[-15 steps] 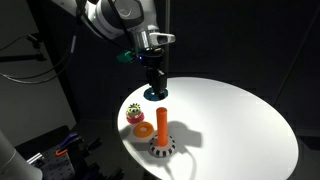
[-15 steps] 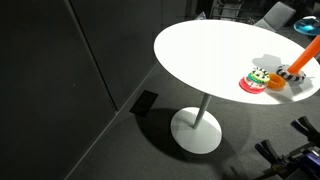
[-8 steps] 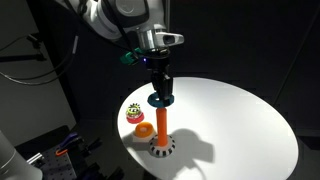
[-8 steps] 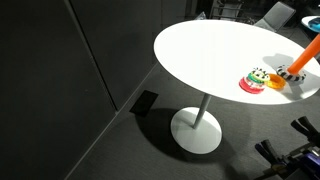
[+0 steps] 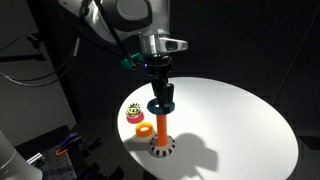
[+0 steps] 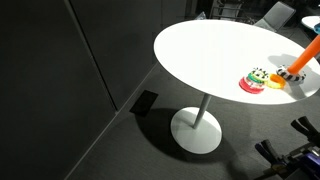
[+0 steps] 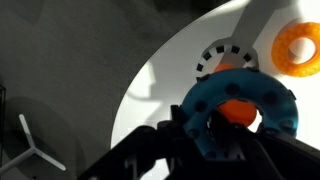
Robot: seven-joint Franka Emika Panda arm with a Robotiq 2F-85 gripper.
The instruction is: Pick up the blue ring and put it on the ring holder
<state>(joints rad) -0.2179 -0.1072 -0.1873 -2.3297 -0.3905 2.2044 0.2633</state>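
My gripper [image 5: 160,98] is shut on the blue ring [image 5: 160,105] and holds it at the top of the ring holder's orange peg [image 5: 161,127]. The holder's round base [image 5: 161,149] with black and white edge markings stands near the white table's front edge. In the wrist view the blue ring [image 7: 240,104] surrounds the orange peg tip [image 7: 238,110], with the marked base [image 7: 226,56] below it. In an exterior view the peg [image 6: 305,53] shows at the right edge.
An orange ring [image 5: 143,129] and a green-red-yellow toy piece [image 5: 135,113] lie on the round white table [image 5: 240,125] next to the holder. The orange ring also shows in the wrist view [image 7: 297,48]. The table stands on a pedestal foot [image 6: 197,130].
My gripper has carried the blue ring from the far side of the toys toward the table's front, over the peg, and down onto its tip.
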